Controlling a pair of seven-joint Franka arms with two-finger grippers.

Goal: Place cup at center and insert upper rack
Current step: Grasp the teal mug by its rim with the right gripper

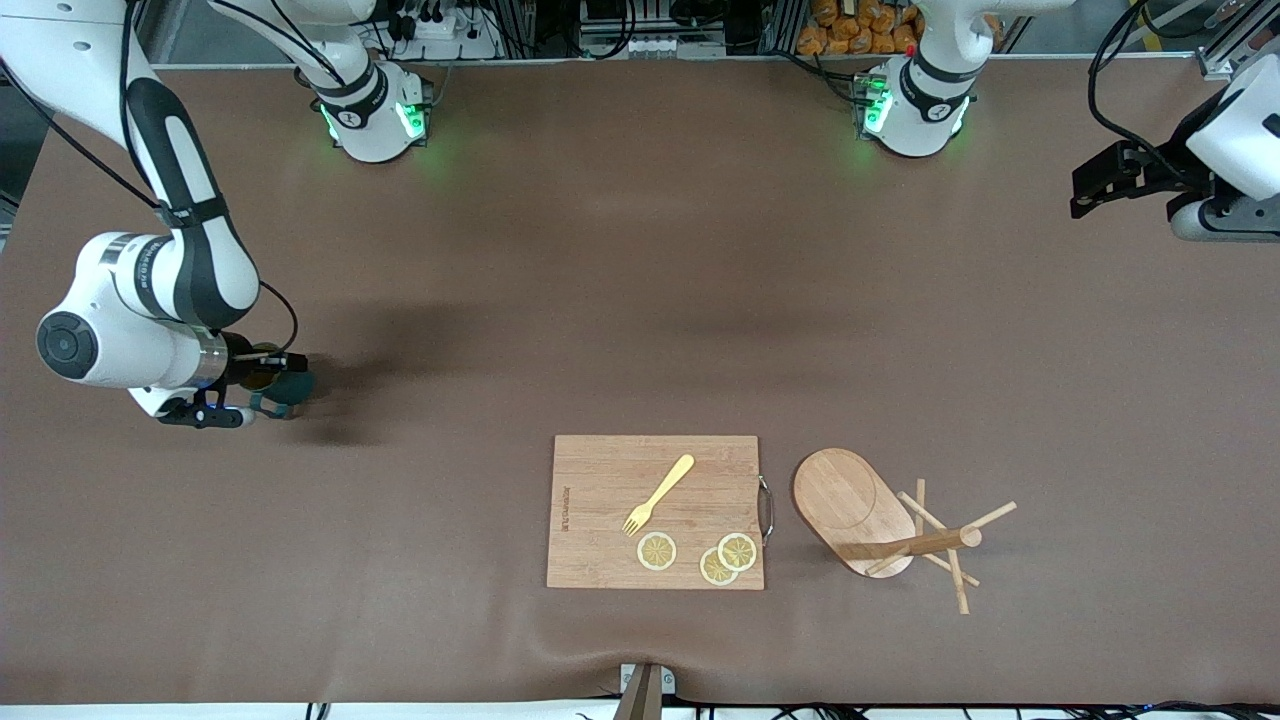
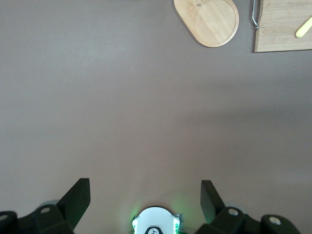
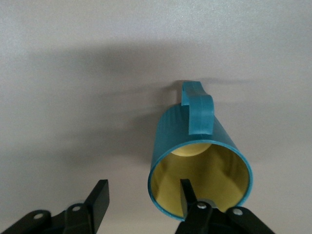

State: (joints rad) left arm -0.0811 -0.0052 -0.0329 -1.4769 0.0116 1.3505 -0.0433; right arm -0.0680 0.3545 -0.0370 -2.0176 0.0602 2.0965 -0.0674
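Right gripper point(image 3: 144, 192) apparently straddles half-hidden cup point(image 3: 195, 141); left gripper point(image 2: 146, 190) waits.

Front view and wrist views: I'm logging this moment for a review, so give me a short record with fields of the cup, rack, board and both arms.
cup: teal cup at the right arm's end of the table
right gripper: at the cup's rim, one finger inside it, one outside, jaws not yet clamped
left gripper: open, waiting above bare table
upper rack: standing upright beside the cutting board
on board: yellow fork, three lemon slices
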